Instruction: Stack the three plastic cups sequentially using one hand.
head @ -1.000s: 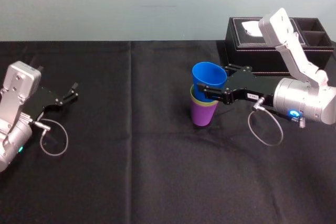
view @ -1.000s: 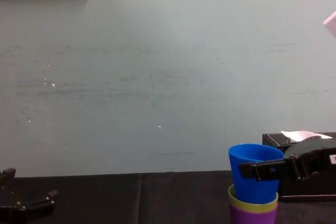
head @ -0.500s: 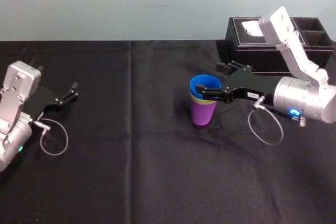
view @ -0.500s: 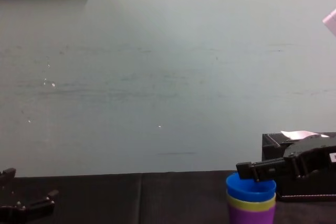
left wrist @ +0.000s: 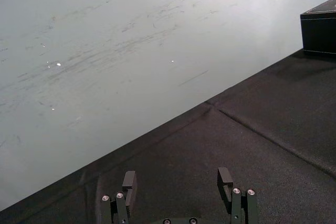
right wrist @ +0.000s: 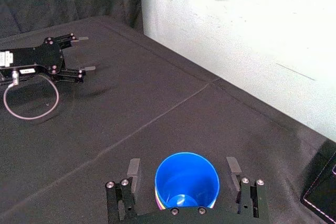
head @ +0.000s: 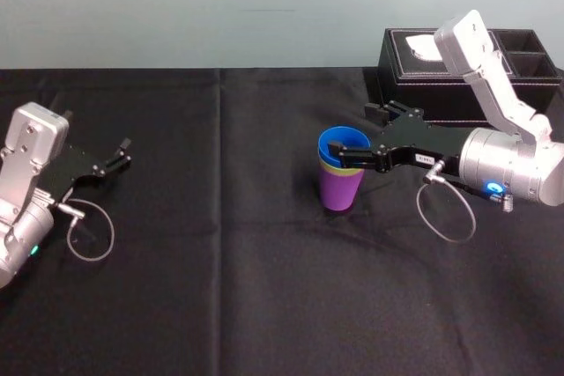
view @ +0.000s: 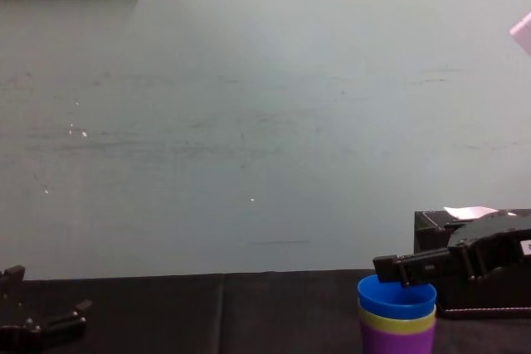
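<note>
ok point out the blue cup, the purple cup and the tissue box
blue cup [right wrist: 186,179], right wrist view, inside wall
purple cup [head: 339,189], head view, outer side
tissue box [head: 410,85], head view, front wall

Soft, even light is given from above. The pale wall [head: 176,6] is rendered bright (nearly washed out in the right wrist view), while the black tablecloth [head: 264,288] is kept dark and matte. A faint shadow is thrown beside the left gripper [right wrist: 88,53].
</note>
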